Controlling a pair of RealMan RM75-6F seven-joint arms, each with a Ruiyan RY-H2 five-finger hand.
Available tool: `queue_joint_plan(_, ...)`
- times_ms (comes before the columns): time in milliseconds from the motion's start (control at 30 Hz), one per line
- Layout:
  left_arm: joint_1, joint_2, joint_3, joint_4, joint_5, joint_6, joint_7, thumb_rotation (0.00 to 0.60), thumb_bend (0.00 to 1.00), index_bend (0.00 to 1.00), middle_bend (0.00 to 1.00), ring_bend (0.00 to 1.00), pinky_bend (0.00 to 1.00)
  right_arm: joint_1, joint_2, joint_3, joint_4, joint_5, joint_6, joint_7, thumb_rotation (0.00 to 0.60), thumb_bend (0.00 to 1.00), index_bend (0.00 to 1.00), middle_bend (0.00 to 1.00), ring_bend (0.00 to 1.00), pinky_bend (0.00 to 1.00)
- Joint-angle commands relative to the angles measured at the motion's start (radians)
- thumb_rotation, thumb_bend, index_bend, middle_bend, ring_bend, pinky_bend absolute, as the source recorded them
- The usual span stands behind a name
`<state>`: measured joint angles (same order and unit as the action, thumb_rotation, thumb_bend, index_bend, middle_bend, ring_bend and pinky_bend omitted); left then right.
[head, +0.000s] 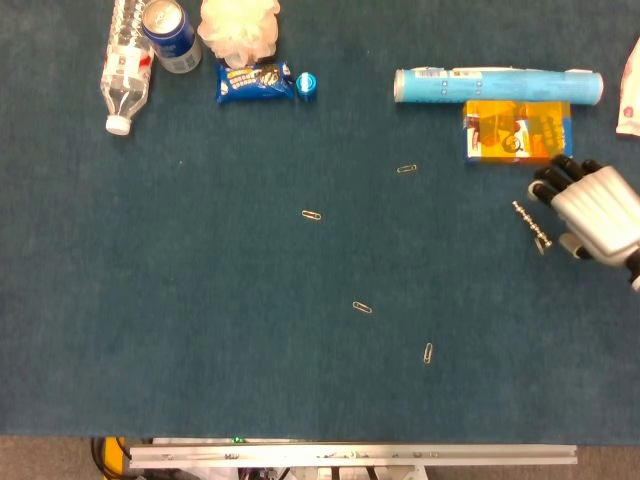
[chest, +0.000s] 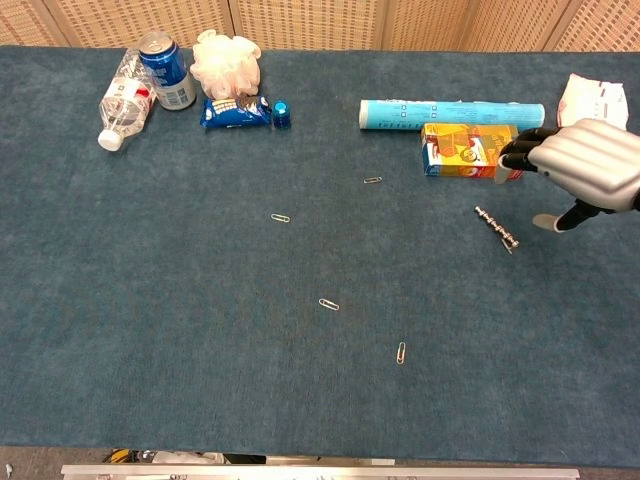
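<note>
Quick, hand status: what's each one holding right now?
Left hand: not in either view.
Right hand: open, holding nothing; the paper clip chain lies on the table just beside it.

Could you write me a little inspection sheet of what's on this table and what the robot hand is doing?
Surface: dark blue carpet-like table cover, with a metal rail along the near edge.
Job's things: small chain of paper clips lying flat, just left of the right robot hand; not held.
Clutter: four loose paper clips mid-table; orange box beside a light blue tube; water bottle, blue can, white bath puff, blue snack packet, small blue cap; white packet at the right edge.
Robot hands: right one empty, fingers apart; left one not visible.
Cables: black ones below the near edge of the table, at left.
Surroundings: perforated wall panels behind the table.
</note>
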<state>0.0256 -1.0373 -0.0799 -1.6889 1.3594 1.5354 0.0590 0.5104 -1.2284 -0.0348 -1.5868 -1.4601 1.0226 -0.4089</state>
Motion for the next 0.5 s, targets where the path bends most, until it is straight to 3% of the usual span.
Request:
queue_joint_plan(33,-0.001,-0.002,0.0,0.005,0.005,0.002,-0.005,0.6,0.05,0.31,0.35,0.33,0.45,-0.022,0.008,0.004,-0.01,-0.017,0.042,0.041,0.6,0.19,0.34,0.27,0.17,0.36)
queue_joint_plan(500,-0.018,-0.008,0.011,0.02,0.049,-0.012,-0.035,0.6,0.05,0.31,0.35,0.33,0.45,-0.173,0.064,0.027,-0.036,-0.025,0.291,0.196,0.6,0.19,0.34,0.27,0.17,0.36)
